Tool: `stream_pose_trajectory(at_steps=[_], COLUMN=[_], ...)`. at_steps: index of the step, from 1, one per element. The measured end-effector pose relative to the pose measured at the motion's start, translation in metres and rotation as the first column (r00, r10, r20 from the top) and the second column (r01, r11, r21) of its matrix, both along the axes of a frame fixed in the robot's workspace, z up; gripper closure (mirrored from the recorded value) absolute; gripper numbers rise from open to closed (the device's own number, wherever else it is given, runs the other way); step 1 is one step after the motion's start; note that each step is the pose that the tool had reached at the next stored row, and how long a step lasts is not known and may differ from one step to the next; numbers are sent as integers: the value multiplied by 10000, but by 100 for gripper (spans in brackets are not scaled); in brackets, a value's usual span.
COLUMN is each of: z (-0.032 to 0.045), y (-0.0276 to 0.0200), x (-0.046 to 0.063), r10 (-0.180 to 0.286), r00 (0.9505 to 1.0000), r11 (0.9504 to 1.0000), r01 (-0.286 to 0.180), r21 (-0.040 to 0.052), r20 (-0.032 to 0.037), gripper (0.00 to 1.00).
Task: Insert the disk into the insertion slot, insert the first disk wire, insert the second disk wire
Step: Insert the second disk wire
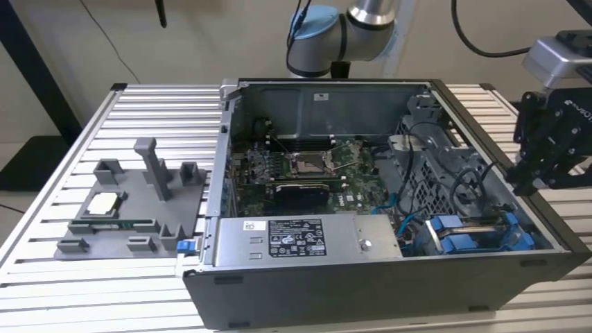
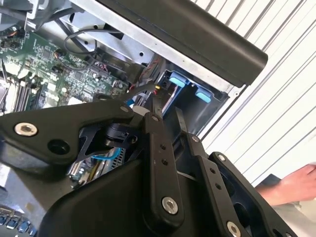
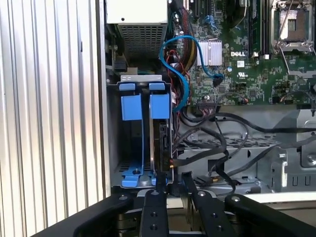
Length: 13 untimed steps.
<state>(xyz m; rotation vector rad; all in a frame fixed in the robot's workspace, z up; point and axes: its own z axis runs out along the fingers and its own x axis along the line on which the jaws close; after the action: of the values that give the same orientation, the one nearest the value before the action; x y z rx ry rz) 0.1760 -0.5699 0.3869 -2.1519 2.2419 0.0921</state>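
Note:
The open computer case lies on the slatted table. At its near corner on the exterior view's right is the insertion slot with blue rails. The disk stands on edge inside it, beside a blue rail. My black gripper hangs over the case's wall at that end. In both wrist views its fingers are partly open and empty, short of a black disk wire plug, which sits at the disk's near end. The wire's red and yellow strands show just ahead of the fingertips.
A grey power-supply box with a sticker sits beside the slot. Loose black and blue cables cross the case near the bay. A grey fixture with small parts lies at the exterior view's left. A person's hand rests outside the case.

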Motion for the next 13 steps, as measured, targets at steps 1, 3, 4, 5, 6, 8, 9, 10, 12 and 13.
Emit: stream_pose_trajectory(at_steps=[1, 3, 4, 5, 6, 8, 9, 10, 12, 13], z=[3, 8, 12, 14, 15, 15, 14, 14, 14, 15], y=[5, 14, 17, 21, 25, 35, 42, 50, 71, 80], x=[3, 9, 14, 22, 32, 52, 62, 72, 88, 94], r10=[0, 0, 0, 0, 0, 0, 0, 0, 0, -1], r00=[10000, 10000, 10000, 10000, 10000, 10000, 10000, 10000, 10000, 10000], r11=[10000, 9999, 9998, 9997, 9997, 9995, 9994, 9994, 9993, 9993], r01=[0, 0, 0, 0, 0, 0, 0, 0, 0, 1], r21=[50, 148, 193, 232, 264, 314, 336, 353, 376, 386], r20=[0, 0, 0, 0, 0, 0, 0, 0, 0, 0], gripper=[73, 73, 73, 73, 73, 73, 73, 73, 73, 73])
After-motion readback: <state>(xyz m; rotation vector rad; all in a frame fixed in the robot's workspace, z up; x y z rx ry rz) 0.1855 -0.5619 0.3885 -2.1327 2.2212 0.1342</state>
